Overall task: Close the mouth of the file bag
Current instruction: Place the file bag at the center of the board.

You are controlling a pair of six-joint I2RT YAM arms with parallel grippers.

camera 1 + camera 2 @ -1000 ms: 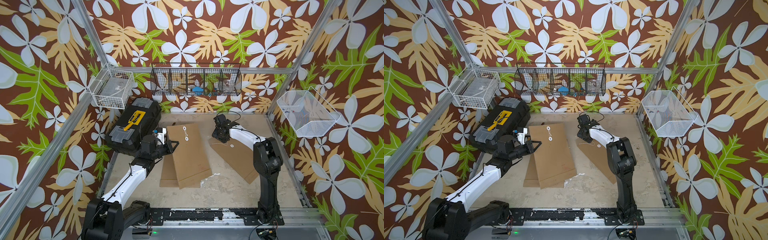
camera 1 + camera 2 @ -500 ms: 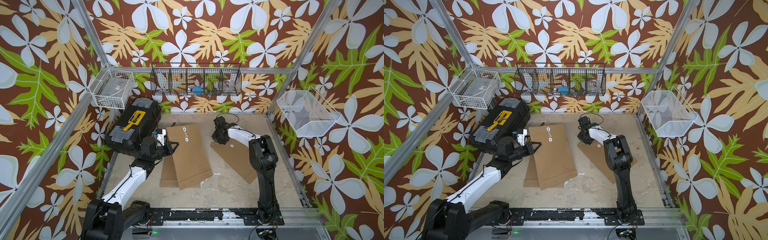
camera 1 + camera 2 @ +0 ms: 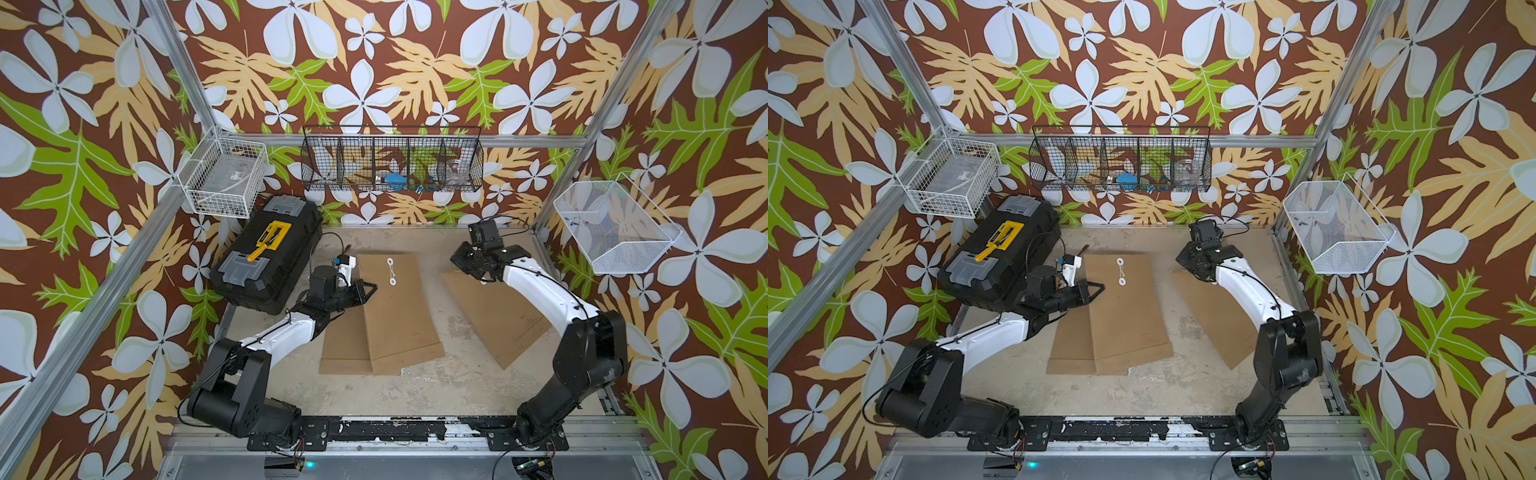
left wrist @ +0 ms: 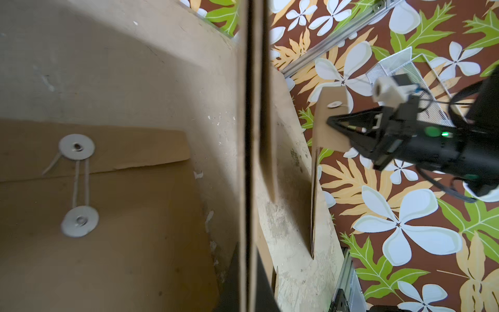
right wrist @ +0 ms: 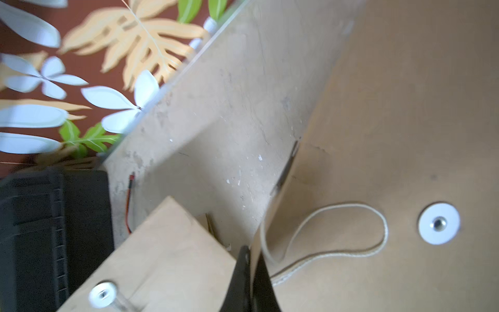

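**A:** Where is the file bag?

**B:** Seen from above, the right file bag (image 3: 486, 316), made of brown paper, lies slantwise on the right of the table (image 3: 453, 374). Its mouth points far-left. A centre file bag (image 3: 399, 316) overlaps another and looks already tied.

**A:** And the grippers?

**B:** The right gripper (image 3: 456, 262) is at the mouth. Its jaws are closed at the raised flap (image 4: 322, 129), beside the loose string (image 5: 351, 205). I cannot tell whether they pinch paper or string. The left gripper (image 3: 370, 287) has its jaws closed on a brown paper edge (image 4: 251, 135) at the centre bag's left side.

**A:** How will it handle?

**B:** It is probably light and thin, and likely to slide or crease. The string looks limp. I would hold the flap by its free edge, then take the string near its end and wind it round the white disc (image 5: 438, 224).
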